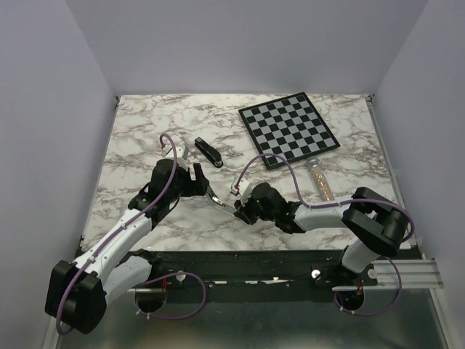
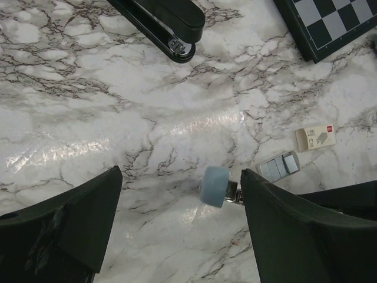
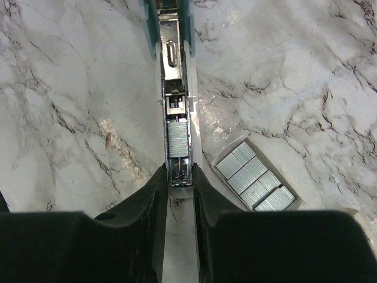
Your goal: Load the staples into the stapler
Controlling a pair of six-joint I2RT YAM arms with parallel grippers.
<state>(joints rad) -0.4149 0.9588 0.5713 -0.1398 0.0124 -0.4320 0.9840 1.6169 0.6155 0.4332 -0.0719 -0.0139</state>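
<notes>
A pale-blue stapler [image 3: 169, 35] lies open, its metal channel pointing at my right gripper [image 3: 178, 174]. A short silver strip of staples [image 3: 178, 140] sits in that channel. The right gripper's fingers press against both sides of the channel's near end, shut on it. In the left wrist view the stapler's blue end [image 2: 213, 186] hangs between the wide-open fingers of my left gripper [image 2: 179, 174], close to the right finger and not touched. From above, the left gripper [image 1: 197, 177] and the right gripper [image 1: 236, 209] face each other, with the silver stapler [image 1: 218, 198] between them.
A black stapler [image 1: 208, 153] [image 2: 171, 26] lies shut just beyond the left gripper. A small open tray of staple strips [image 3: 254, 183] [image 2: 280, 166] lies beside the right gripper, next to a cream box [image 2: 315, 137]. A chessboard [image 1: 288, 129] and a clear bead tube [image 1: 320, 182] lie at the right.
</notes>
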